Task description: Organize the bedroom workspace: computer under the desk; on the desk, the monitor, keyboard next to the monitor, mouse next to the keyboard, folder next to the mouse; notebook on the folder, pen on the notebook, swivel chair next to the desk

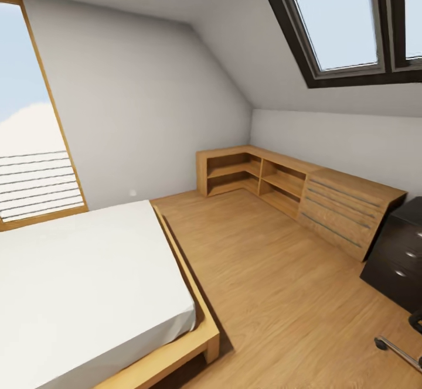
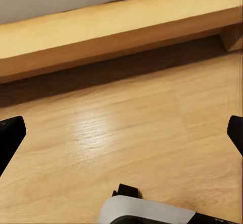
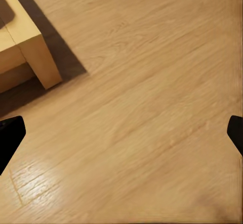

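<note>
At the right edge of the head view stands one end of the desk point(image 1: 398, 260), with dark drawers and round knobs. A chrome leg and a black caster of the swivel chair point(image 1: 398, 351) poke in at the bottom right corner. My left gripper point(image 2: 121, 133) is open over bare wooden floor, its black fingertips point(image 2: 10, 133) wide apart with nothing between them. My right gripper point(image 3: 121, 133) is also open above the floor, its fingertips point(image 3: 10, 135) spread and empty.
A low bed point(image 1: 88, 283) with a white mattress and a wooden frame point(image 2: 121, 26) fills the left; its corner leg point(image 3: 38, 46) is near my right gripper. A light wooden shelf and drawer unit point(image 1: 293, 184) lines the far right wall. Open floor runs between them.
</note>
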Available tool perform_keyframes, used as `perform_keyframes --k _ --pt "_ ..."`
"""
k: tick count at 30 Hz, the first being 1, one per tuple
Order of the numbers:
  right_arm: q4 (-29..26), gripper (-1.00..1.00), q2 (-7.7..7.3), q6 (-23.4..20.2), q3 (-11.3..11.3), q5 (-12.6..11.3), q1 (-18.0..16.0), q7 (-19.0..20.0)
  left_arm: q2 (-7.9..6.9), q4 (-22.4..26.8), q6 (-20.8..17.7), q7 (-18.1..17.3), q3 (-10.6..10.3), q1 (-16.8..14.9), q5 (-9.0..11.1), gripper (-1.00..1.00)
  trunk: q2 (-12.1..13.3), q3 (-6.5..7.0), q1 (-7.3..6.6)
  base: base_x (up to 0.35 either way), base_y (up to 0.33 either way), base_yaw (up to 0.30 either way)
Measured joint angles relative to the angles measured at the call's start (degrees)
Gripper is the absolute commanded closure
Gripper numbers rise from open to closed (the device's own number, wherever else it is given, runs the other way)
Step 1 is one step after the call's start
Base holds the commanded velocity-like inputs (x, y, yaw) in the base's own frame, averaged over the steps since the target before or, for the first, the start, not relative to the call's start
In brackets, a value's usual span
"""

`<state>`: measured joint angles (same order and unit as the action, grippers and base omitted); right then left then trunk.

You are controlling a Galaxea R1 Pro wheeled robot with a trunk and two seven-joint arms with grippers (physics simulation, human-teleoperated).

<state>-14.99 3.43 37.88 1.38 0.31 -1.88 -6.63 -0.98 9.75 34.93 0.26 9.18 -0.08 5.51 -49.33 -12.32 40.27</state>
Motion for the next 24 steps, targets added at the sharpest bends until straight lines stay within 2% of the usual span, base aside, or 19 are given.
perform_keyframes --k 24 --pt "-0.2 -1.00 -0.20 0.0 0.1 0.0 0.0 0.1 0.03 0.0 0.0 -0.1 0.0 0.0 -0.1 -1.00 0.0 0.72 0.00 0.000 0.000 -0.300"
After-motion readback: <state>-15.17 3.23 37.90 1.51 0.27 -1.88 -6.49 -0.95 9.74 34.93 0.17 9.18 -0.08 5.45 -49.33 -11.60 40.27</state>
